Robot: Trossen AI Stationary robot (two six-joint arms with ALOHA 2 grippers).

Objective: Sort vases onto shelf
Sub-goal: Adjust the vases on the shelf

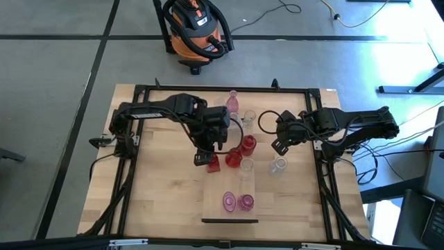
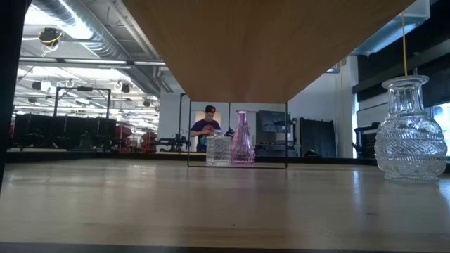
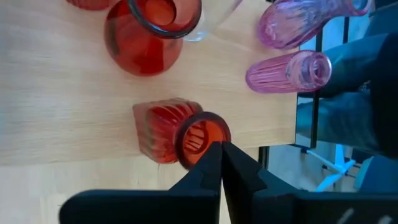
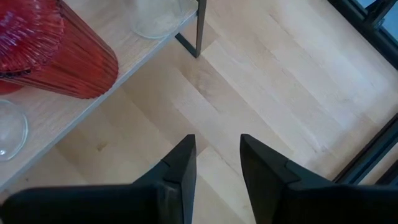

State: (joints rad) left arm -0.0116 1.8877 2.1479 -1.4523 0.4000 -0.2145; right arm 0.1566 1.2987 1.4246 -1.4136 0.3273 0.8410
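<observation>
I'm watching from above: the shelf [image 1: 229, 194], a pale plank raised on thin dark end legs, is standing mid-table, and I'm placing everything relative to it. My left gripper [image 1: 205, 157] is hanging at the shelf's left edge, about midway along it. In the left wrist view its fingers [image 3: 208, 165] are sitting pressed together at the rim of a small ribbed red vase [image 3: 166, 130], w/ nothing clamped between them. That vase [image 1: 211, 162] is standing on the shelf, near its left edge. A rounder red vase [image 1: 233, 158] is sitting about the middle of the shelf, w/ another red one [image 1: 248, 144] just beyond it. Two pink vases [image 1: 236, 202] are sitting side by side near the shelf's near end. A clear vase [image 1: 278, 166] is standing on the table right of the shelf. A tall pink vase [image 1: 232, 101] is standing just beyond the shelf's far end, a clear one [image 1: 248, 119] near it. My right gripper [image 1: 280, 142] is waiting right of the shelf's far end, fingers [image 4: 180, 165] apart and holding nothing, over bare tabletop [image 4: 273, 81].
</observation>
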